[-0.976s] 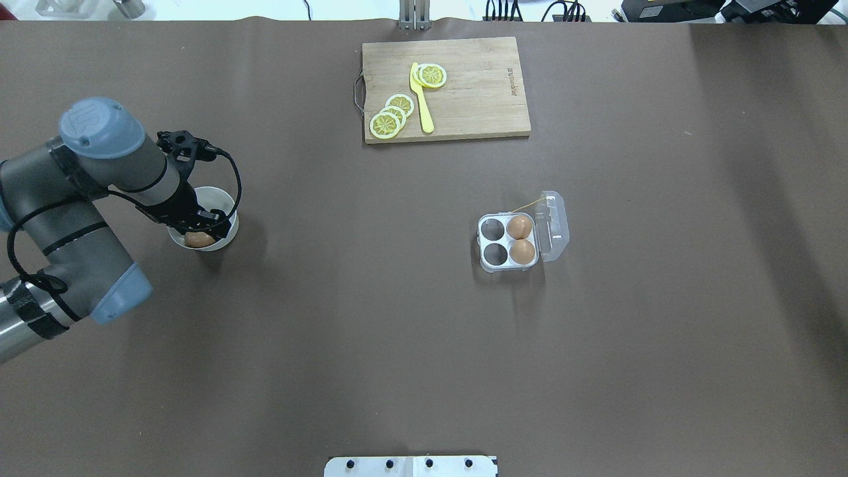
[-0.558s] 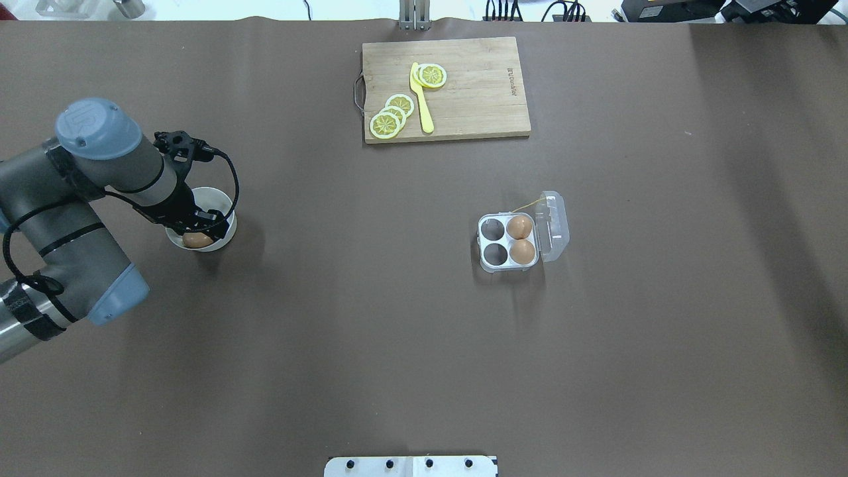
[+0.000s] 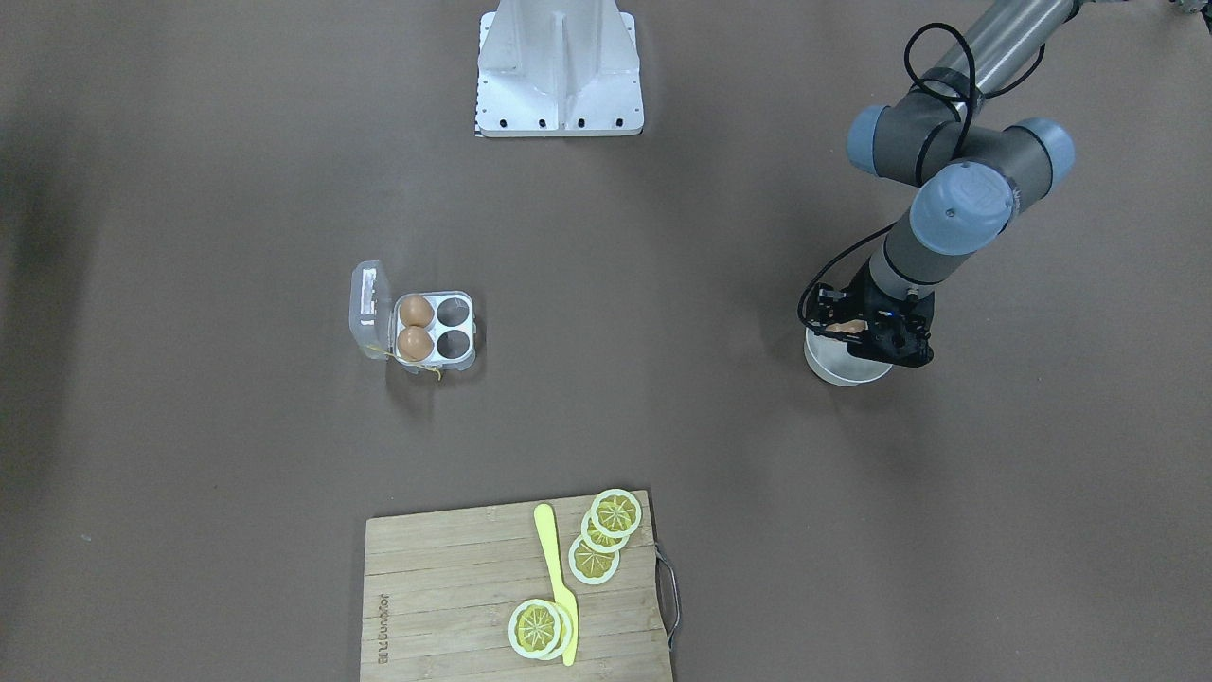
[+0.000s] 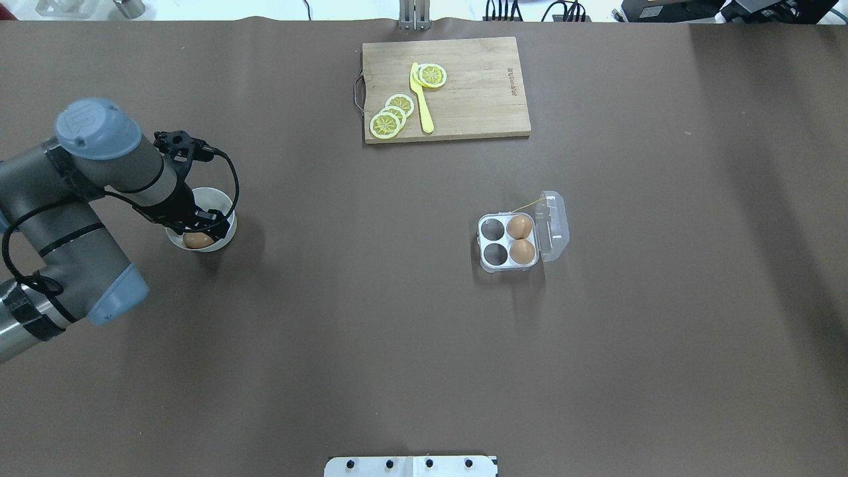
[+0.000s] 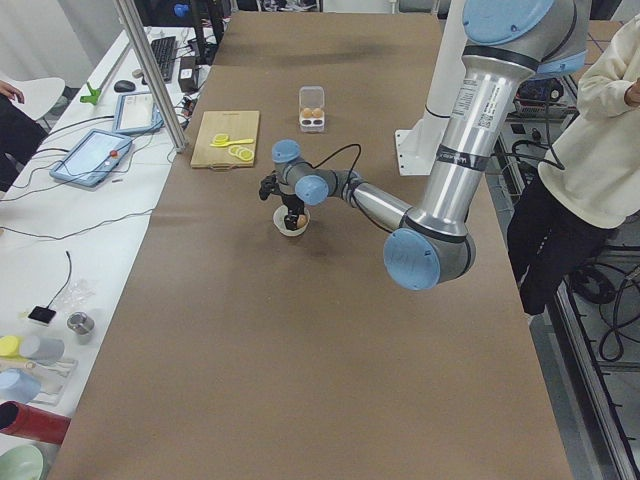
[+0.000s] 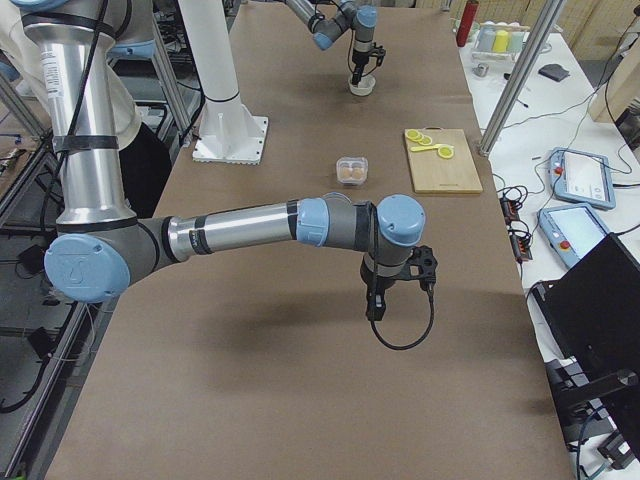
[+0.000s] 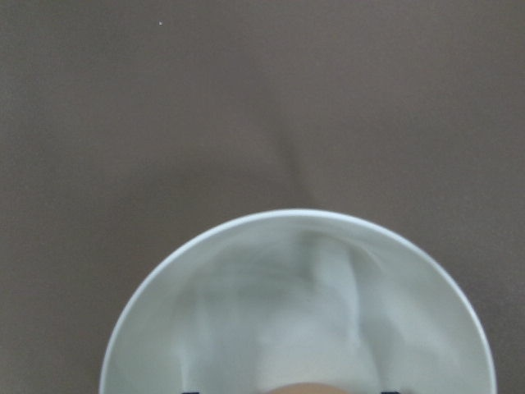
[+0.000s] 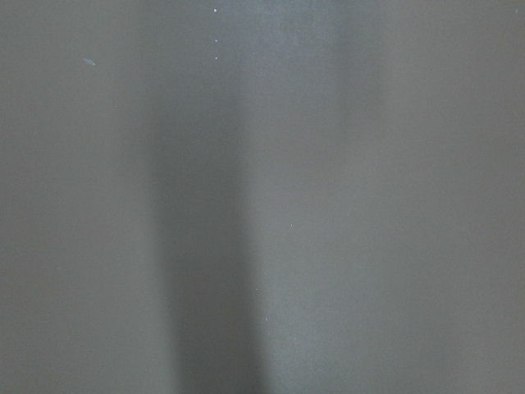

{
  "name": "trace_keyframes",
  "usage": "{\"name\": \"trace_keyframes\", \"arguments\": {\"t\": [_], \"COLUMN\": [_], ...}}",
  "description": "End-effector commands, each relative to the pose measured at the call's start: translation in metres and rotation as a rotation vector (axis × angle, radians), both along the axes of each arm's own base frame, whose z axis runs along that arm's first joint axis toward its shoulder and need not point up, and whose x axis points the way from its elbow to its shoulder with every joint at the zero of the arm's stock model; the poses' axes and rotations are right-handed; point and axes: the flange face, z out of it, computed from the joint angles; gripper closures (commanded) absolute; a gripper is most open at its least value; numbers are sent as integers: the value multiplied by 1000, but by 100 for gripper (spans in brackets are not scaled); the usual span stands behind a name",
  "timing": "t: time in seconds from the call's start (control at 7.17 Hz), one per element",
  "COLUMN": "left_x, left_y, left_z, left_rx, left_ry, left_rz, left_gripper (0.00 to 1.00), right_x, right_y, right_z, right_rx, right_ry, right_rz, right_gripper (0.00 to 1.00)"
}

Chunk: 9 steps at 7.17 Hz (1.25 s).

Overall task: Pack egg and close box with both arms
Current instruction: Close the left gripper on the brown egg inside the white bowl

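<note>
An orange-brown egg (image 4: pixel 196 240) lies in the near side of a white bowl (image 4: pixel 213 195) at the table's left. My left gripper (image 4: pixel 205 232) reaches down into that bowl. In the left wrist view the egg (image 7: pixel 324 388) just shows at the bottom edge, with a dark fingertip on either side. Whether the fingers press on it I cannot tell. The clear box (image 4: pixel 505 266) stands right of centre with its lid (image 4: pixel 555 225) open. It holds two eggs (image 4: pixel 520 226) on the lid side, and the other two cells (image 4: pixel 493 229) are bare. My right gripper (image 6: pixel 374 306) hangs over bare table, its state unclear.
A wooden chopping board (image 4: pixel 477 86) at the far edge carries lemon slices (image 4: pixel 391 116) and a yellow knife (image 4: pixel 421 99). The white robot base (image 3: pixel 559 71) sits at the near edge. A person (image 5: pixel 600 150) stands beside the table in the left side view.
My left arm shifted slightly to the left over the bowl, then held still. The egg and bowl shifted with it; the box stays where it was.
</note>
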Motion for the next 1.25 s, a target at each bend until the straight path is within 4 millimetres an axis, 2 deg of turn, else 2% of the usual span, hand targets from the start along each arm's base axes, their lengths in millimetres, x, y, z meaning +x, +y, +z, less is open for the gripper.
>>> {"name": "trace_keyframes", "arguments": {"t": [0.0,0.28,0.42,0.7,0.84,1.12], "left_x": [0,-2,-3,-2,-3,-2], "left_y": [0,3,3,4,3,4], "left_z": [0,2,-1,-1,0,-3], "left_rx": [0,-1,2,3,2,1], "left_ry": [0,-1,2,2,1,7], "left_rz": [-1,-1,-1,1,0,5], "left_gripper": [21,25,31,49,55,60], "right_x": [0,-1,0,0,-1,0], "right_y": [0,0,1,0,0,0], "right_z": [0,0,1,0,0,0], "right_rx": [0,0,-1,0,0,0], "right_ry": [0,0,0,0,-1,-3], "right_rz": [0,-2,0,0,-1,0], "right_gripper": [0,0,0,0,0,0]}}
